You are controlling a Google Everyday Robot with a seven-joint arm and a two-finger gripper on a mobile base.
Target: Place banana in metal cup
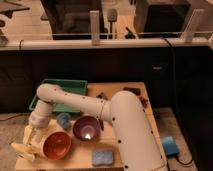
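Observation:
The banana (pixel 22 150) is a small pale yellow piece lying at the front left corner of the wooden table (pixel 80 160). My gripper (pixel 31 141) hangs at the end of the white arm over the banana, some way above it. The orange bowl (pixel 56 145) sits right beside the gripper on its right. There is a dark purplish round bowl with a bright glint inside. It stands to the right of and behind the orange bowl, partly under the arm.
A green tray (pixel 60 90) lies at the table's back left. A small blue object (pixel 63 120) sits between the tray and the bowls. A blue sponge (pixel 102 157) lies at the front edge. Small dark items (pixel 132 91) lie at the back right. The arm (pixel 125 125) crosses the table's right half.

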